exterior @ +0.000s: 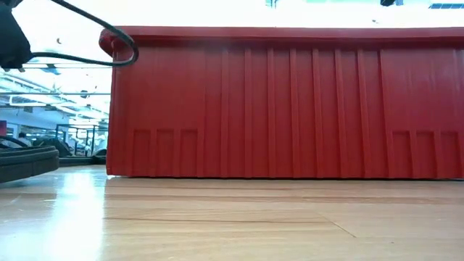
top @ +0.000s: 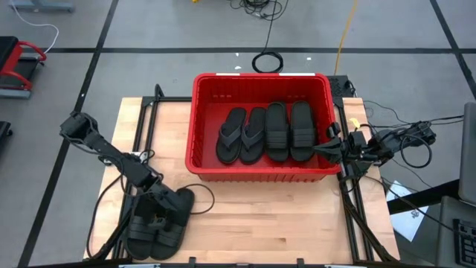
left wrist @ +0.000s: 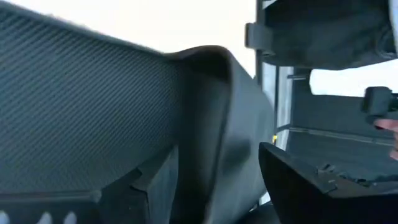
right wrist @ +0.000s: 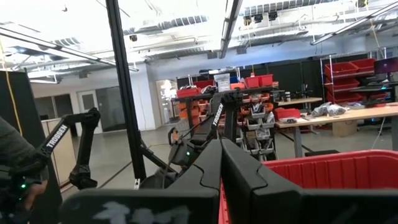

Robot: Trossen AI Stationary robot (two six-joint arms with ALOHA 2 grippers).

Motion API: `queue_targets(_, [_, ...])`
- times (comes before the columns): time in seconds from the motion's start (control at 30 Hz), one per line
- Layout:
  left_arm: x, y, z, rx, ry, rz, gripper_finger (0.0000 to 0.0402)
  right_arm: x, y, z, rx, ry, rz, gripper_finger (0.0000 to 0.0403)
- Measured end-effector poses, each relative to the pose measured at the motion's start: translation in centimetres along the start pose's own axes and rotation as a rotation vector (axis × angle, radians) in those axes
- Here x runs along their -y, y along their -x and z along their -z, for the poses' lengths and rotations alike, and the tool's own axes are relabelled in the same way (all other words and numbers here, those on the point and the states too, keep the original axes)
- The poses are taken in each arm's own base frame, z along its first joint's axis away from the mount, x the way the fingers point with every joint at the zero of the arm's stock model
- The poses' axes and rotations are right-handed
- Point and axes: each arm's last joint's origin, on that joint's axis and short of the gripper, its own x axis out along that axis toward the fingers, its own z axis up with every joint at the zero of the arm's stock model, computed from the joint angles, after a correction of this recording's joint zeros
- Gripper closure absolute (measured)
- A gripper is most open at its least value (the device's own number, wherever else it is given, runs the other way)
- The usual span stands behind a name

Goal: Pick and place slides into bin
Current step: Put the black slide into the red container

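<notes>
**Gripping the next sandal at the table's near-left corner**

Working down in the pile of black rubber slides [top: 158,219] on the pale wooden table [top: 282,223], the left gripper [top: 152,199] is at the pick-up step. Its wrist view shows the textured sole of one slide [left wrist: 93,106] standing between the two dark fingers [left wrist: 298,186], filling most of the picture, and the jaws are still closing on it; no lift off the pile can be made out yet.

Four slides already lie side by side in the large rectangular bright red plastic bin [top: 201,119]: two thong flip-flops [top: 242,135] on the left and two wide-strap sandals [top: 288,131] on the right. The rest sit in the corner pile, well apart from the bin.

The right gripper [top: 326,147] waits at the bin's right rim with its fingers pressed together.

The next move probably calls for raising the slide clear of its neighbours, carrying it above the bin's near wall, and releasing it on top of the row, since the floor looks nearly full.
</notes>
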Motion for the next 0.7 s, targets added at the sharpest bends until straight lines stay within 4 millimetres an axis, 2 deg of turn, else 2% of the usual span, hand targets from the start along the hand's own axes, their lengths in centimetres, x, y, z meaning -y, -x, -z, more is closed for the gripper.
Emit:
queue_targets(0.1, [0.0, 0.0, 0.0, 0.001, -0.028, 0.000, 0.0196, 0.0, 0.0, 0.1, -0.005, 0.003, 0.001, 0.0403])
queue_targets(0.2, [0.2, 0.0, -0.2, 0.013, -0.118, 0.031, 0.0232, 0.0, 0.0, 0.1, -0.010, 0.005, 0.002, 0.0403])
queue_targets(0.4, [0.2, 0.2, -0.5, 0.013, -0.228, 0.068, 0.0375, 0.0, 0.0, 0.1, -0.009, 0.006, 0.004, 0.0403])
queue_targets(0.43, [0.2, 0.2, -0.5, 0.016, -0.234, 0.071, 0.0386, 0.0, 0.0, 0.1, -0.009, 0.006, 0.006, 0.0403])
queue_targets(0.57, [0.8, 0.5, -1.1, 0.046, -0.325, 0.076, 0.0393, 0.0, 0.0, 0.1, -0.007, 0.006, 0.007, 0.0403])
queue_targets(0.7, [2.3, 1.1, -2.2, 0.107, -0.395, 0.089, 0.0396, 0.0, 0.0, 0.0, 0.000, 0.002, 0.008, 0.0403])
